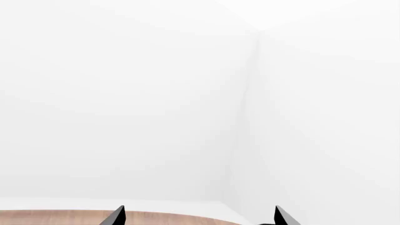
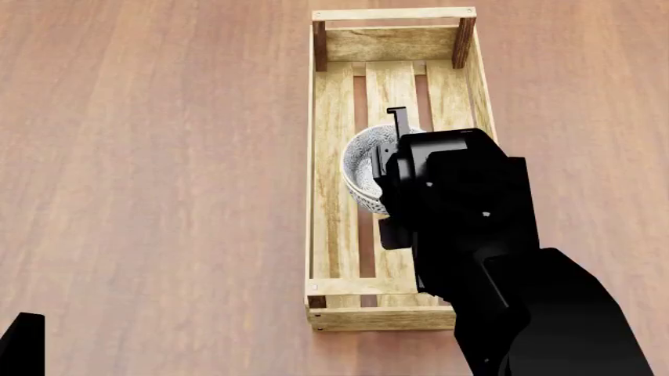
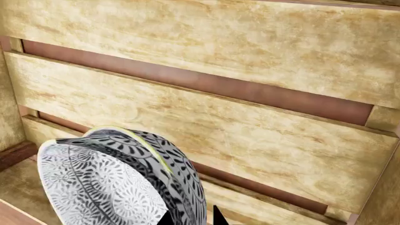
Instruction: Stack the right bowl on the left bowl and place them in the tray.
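Two black-and-white patterned bowls, nested one in the other (image 3: 119, 178), are inside the pale wooden tray (image 3: 262, 140). They are tilted and low over its slats; I cannot tell if they touch. My right gripper (image 3: 192, 219) is shut on their rim, one fingertip on each side of the wall. In the head view the bowls (image 2: 363, 164) sit mid-tray (image 2: 334, 235), half hidden by my right arm and gripper (image 2: 395, 133). My left gripper (image 1: 200, 218) is open and empty, facing a white wall over the table's edge.
The tray lies lengthwise on a brown wooden table (image 2: 157, 157). A black part of my left arm (image 2: 21, 345) shows at the head view's lower left corner. White walls meet in a corner (image 1: 250, 93) beyond the table.
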`<state>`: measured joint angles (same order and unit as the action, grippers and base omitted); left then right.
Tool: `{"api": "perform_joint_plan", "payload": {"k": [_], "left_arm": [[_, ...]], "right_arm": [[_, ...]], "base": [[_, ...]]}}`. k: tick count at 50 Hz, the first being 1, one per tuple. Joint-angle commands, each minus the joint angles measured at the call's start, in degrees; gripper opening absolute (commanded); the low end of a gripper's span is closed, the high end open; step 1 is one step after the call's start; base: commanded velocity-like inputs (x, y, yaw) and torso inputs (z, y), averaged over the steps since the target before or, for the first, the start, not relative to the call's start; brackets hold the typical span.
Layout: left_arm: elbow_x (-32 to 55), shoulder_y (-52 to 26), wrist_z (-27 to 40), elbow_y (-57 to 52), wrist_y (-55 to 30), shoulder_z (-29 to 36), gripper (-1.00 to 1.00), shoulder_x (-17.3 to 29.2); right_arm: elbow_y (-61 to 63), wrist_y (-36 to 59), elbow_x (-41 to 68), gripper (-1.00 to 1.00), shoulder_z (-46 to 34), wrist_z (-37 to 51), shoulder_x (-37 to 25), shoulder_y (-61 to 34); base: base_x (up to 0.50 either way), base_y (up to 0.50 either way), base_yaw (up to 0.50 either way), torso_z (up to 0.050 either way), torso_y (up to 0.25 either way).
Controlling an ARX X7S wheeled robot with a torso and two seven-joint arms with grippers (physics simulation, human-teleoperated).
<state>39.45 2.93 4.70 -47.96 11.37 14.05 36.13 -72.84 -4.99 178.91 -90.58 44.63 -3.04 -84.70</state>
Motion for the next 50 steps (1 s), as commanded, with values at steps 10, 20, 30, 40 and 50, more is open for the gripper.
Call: {"api": "perform_joint_plan", "payload": {"k": [10, 20, 30, 40, 50], "left_arm": [[0.2, -0.4, -1.3, 0.9, 1.0, -2.3, 1.0, -0.7], [0.2, -0.4, -1.0, 0.4, 0.8, -2.2, 1.0, -0.5], [0.2, -0.6, -1.1, 0.6, 0.9, -1.9, 1.0, -0.6], [0.4, -0.5, -0.7, -0.2, 1.0, -2.1, 1.0, -0.2], [0.3, -0.1, -0.6, -1.2, 1.2, -2.2, 1.0, 0.1]], "right_arm": [[-2.1, -1.2, -0.9, 1.0, 1.8, -2.7, 0.9, -0.9], [-2.1, -1.3, -0.9, 1.0, 1.7, -2.6, 0.8, -1.1], [-2.1, -2.0, -1.0, 1.0, 1.5, -1.9, 0.7, -1.5], [-2.1, -2.8, -1.1, 1.0, 1.0, -1.0, 0.7, -2.9], [-2.1, -3.1, -1.3, 1.0, 0.4, -0.9, 0.6, -4.2]], "base": [[0.0, 0.0, 0.0, 0.0, 0.0], [0.0, 0.0, 0.0, 0.0, 0.0], [0.0, 0.0, 0.0, 0.0, 0.0], [0.0, 0.0, 0.0, 0.0, 0.0], [0.0, 0.0, 0.0, 0.0, 0.0]]}}
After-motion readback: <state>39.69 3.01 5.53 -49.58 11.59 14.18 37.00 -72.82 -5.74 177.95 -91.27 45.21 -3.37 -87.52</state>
